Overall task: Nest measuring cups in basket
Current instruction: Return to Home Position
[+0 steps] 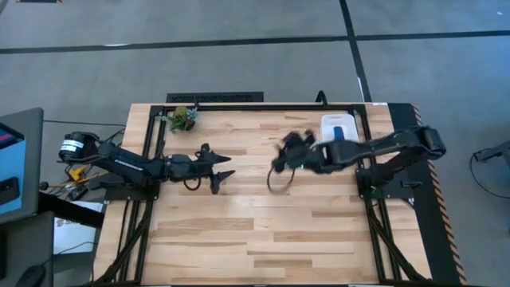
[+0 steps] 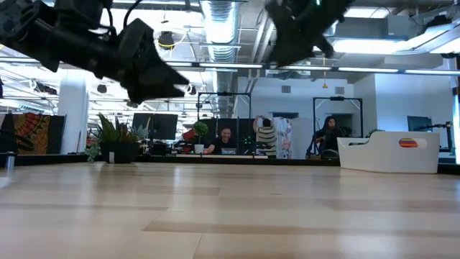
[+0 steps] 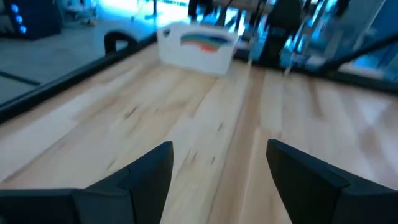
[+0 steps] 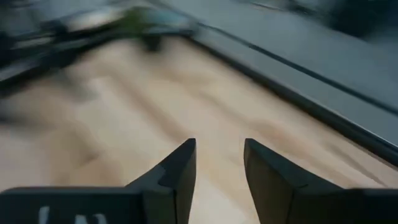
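Observation:
The white basket [image 1: 336, 127] stands at the table's far right and holds a stack of measuring cups, the dark blue cup [image 1: 341, 132] on top. The low view shows the basket [image 2: 392, 152] with coloured cup rims [image 2: 407, 142]; so does the left wrist view [image 3: 196, 46]. My left gripper [image 1: 226, 166] is open and empty above the table's middle left, pointing toward the right edge. My right gripper [image 1: 280, 158] hangs above the table's middle, left of the basket. Its fingers stand a little apart with nothing between them [image 4: 221, 158].
A small green plant [image 1: 183, 119] stands at the far left corner and also shows in the low view [image 2: 108, 144]. Bare wooden tabletop [image 1: 263, 231] lies under and in front of both grippers. People sit in the room beyond the far edge [image 2: 223, 140].

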Motion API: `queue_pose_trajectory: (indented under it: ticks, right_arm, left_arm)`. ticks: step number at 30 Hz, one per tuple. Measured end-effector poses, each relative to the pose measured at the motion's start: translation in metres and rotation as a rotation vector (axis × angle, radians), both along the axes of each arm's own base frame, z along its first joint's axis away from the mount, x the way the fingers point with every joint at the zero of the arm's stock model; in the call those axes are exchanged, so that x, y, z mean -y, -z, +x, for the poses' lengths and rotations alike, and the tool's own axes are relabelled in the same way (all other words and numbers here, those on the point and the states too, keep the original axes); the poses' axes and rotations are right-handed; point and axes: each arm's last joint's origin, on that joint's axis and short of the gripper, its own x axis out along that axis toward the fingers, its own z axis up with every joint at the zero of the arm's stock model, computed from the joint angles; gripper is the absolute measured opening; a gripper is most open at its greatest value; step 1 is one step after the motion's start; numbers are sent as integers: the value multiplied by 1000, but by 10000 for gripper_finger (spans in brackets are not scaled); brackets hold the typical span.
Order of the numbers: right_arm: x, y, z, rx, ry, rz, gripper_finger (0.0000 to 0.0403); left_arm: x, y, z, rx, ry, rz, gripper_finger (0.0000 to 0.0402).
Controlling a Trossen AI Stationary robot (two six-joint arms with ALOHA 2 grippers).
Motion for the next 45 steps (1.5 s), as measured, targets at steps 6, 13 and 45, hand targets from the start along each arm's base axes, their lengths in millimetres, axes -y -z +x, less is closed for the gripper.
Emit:
queue_pose_trajectory:
  ticks: [6, 13, 45]
  right_arm:
    - [-64, 11, 29, 28, -492, -50, 140]
    - [-105, 44, 41, -25, -756, -46, 114]
    - [11, 11, -152, 345, -733, -138, 71]
  left_arm:
    - [9, -18, 1, 187, 50, -35, 185]
    - [28, -26, 4, 219, 106, -45, 81]
    - [-29, -22, -30, 184, -3, 109, 0]
